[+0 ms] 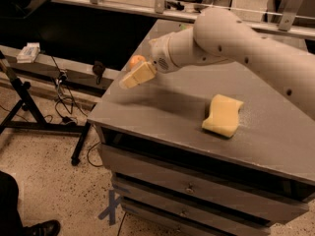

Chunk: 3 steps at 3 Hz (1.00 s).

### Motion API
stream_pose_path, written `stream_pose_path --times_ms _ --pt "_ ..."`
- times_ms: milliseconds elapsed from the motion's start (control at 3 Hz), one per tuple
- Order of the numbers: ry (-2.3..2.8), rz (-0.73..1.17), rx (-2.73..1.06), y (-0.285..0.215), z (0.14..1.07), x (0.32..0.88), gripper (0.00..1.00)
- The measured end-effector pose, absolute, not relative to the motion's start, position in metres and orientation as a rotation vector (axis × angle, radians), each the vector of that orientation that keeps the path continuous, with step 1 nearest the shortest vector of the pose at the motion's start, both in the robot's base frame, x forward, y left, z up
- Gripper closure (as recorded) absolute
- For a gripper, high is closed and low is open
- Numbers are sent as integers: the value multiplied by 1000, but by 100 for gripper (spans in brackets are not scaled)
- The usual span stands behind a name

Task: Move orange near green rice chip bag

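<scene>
The orange [136, 59] sits near the left edge of the grey table [162, 117]; only its top shows behind my gripper. My gripper [133, 77] hangs at the end of the white arm [231, 38], just in front of and slightly below the orange. The green rice chip bag is hidden behind the arm; at most a sliver of green [183, 27] shows at the table's far side.
A pale yellow wavy sponge [222, 114] lies on the table's right part. Drawers [187, 181] sit below the table front. A black stand with cables [29, 102] is on the floor at left. A shoe [39, 227] shows at bottom left.
</scene>
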<state>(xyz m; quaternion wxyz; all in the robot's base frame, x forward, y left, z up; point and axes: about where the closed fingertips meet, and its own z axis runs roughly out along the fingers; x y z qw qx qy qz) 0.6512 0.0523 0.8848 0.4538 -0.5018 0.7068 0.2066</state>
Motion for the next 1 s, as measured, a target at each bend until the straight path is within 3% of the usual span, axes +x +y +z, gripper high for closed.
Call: stream_pose_path --times_ms 333,1000 --pt "1721 507 -1213 66 875 674 0" --pt "1705 492 -1171 65 865 695 40"
